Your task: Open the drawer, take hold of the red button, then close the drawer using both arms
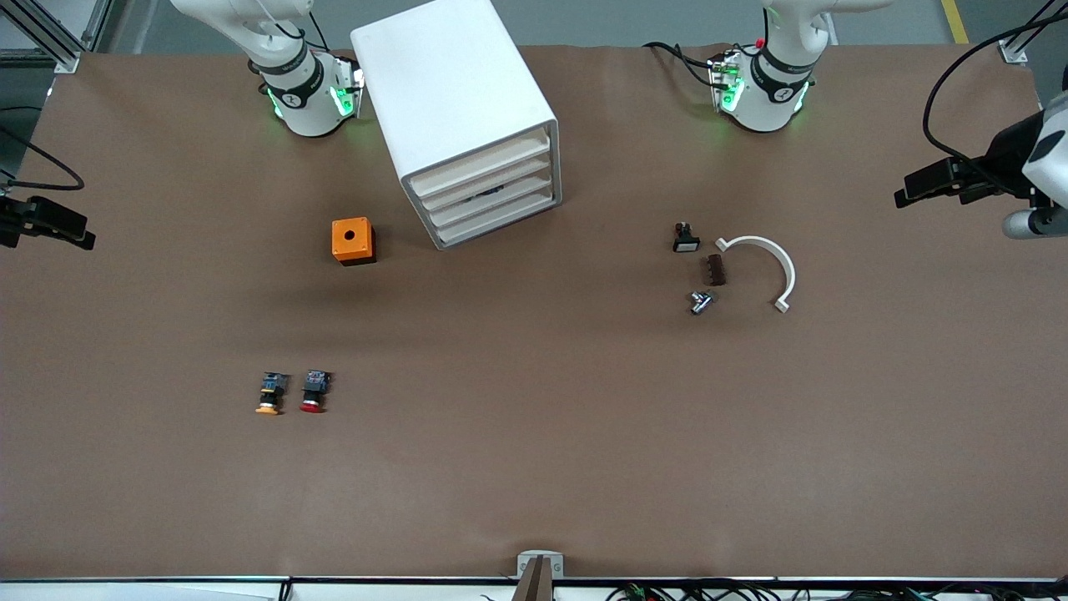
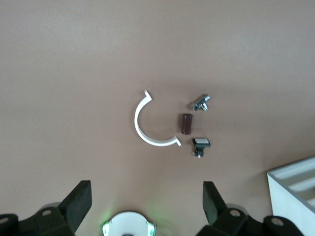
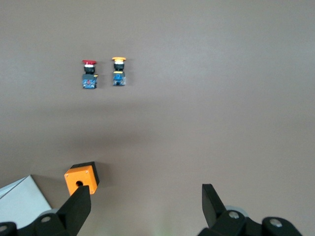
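The white four-drawer cabinet point(image 1: 455, 100) stands between the arm bases. The drawer point(image 1: 501, 174), second from its top, sits flush with the other three. The button point(image 1: 314, 391) with the red cap lies on the mat nearer the front camera, toward the right arm's end; it also shows in the right wrist view point(image 3: 89, 74). My right gripper point(image 1: 79, 229) point(image 3: 145, 206) is open and empty, high over the right arm's end of the table. My left gripper point(image 1: 918, 185) point(image 2: 146, 204) is open and empty, high over the left arm's end.
An orange-capped button point(image 1: 269, 394) lies beside the red one. An orange box with a hole point(image 1: 353, 240) sits beside the cabinet. Toward the left arm's end lie a white curved piece point(image 1: 763, 267), a black switch point(image 1: 685, 238), a brown block point(image 1: 716, 270) and a metal fitting point(image 1: 699, 301).
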Action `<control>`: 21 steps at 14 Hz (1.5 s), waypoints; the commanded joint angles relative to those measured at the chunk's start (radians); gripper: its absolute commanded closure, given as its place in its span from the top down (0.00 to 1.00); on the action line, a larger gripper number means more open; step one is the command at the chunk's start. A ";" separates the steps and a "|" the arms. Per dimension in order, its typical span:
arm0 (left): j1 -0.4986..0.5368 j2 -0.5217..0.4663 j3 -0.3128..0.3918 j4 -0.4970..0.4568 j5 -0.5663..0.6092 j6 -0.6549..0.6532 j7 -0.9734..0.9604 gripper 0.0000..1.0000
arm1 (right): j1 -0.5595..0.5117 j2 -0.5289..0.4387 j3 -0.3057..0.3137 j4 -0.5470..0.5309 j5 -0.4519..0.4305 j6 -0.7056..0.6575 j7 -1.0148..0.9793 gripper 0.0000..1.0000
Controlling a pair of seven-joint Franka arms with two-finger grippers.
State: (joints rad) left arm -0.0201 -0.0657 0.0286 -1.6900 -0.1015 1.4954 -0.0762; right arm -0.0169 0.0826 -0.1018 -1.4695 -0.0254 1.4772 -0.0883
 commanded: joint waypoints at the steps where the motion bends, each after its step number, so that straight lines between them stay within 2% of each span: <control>1: -0.014 -0.079 -0.001 -0.057 0.071 0.066 0.010 0.99 | -0.023 0.013 0.010 0.051 0.036 -0.084 0.002 1.00; 6: -0.004 -0.059 -0.001 0.050 0.075 0.065 0.007 0.99 | -0.028 -0.021 0.011 0.044 0.035 -0.130 0.002 1.00; 11: -0.004 0.030 0.001 0.185 0.080 0.062 0.006 0.99 | -0.021 -0.056 0.017 0.044 0.036 -0.118 0.002 1.00; 15: -0.007 0.064 0.002 0.193 0.080 0.062 0.006 0.99 | -0.046 -0.092 0.016 0.011 0.080 -0.117 0.051 1.00; 21: -0.011 0.089 0.001 0.190 0.077 0.062 -0.002 0.99 | -0.038 -0.149 0.016 -0.011 0.082 -0.091 0.048 1.00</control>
State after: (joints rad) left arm -0.0249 0.0114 0.0298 -1.5252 -0.0449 1.5673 -0.0763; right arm -0.0427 -0.0178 -0.1009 -1.4443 0.0435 1.3656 -0.0466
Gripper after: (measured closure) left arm 0.004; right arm 0.000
